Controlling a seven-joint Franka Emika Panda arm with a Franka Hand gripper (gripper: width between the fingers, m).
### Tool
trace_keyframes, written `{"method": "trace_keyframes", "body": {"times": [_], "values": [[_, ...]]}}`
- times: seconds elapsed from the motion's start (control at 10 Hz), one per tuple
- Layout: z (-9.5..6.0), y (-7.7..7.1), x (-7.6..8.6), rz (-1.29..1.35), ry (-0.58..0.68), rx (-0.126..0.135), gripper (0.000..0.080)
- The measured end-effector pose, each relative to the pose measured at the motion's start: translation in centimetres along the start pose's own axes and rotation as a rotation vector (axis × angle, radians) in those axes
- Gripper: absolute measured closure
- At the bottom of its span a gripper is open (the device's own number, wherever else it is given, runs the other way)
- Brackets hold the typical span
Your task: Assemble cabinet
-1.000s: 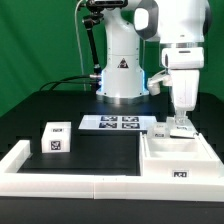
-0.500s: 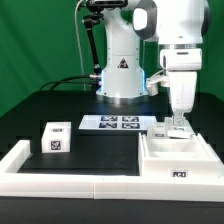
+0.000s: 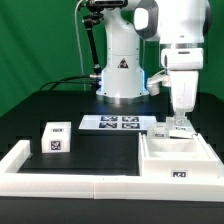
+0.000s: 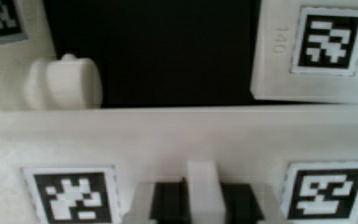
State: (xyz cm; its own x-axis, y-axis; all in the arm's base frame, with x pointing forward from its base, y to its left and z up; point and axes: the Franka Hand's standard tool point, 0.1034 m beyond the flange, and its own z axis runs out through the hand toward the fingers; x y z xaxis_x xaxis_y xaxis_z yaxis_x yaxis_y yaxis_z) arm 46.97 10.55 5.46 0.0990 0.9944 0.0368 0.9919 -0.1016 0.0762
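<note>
Taking the exterior view from its left, a small white block (image 3: 55, 138) with square tags is sitting apart on the black table, inside the corner of the low border rail (image 3: 18, 162). Further along, the marker board (image 3: 118, 122) is lying flat in front of the arm's base. At that view's right the cabinet's box body (image 3: 160, 172) is lying open side up, and I am reaching down at its far wall with my gripper (image 3: 178, 126).

In the wrist view my jaws are standing almost together, and my dark fingers (image 4: 163, 203) are pinching a thin white strip (image 4: 197, 172) that is rising from a wall with a tag on each side. I cannot tell whether that strip is a separate flat panel or a rib of the body itself.

I am judging this as the step of seating or steadying a part on the box body. Next I am expecting to need a straight, careful press or pull along that wall, without tilting the body.
</note>
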Motion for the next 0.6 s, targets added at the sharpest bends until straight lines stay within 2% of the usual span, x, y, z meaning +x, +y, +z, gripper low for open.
{"method": "trace_keyframes", "body": {"times": [0.6], "values": [[0.1,1.6,-0.2,0.012,-0.008,0.005,0.0729]]}}
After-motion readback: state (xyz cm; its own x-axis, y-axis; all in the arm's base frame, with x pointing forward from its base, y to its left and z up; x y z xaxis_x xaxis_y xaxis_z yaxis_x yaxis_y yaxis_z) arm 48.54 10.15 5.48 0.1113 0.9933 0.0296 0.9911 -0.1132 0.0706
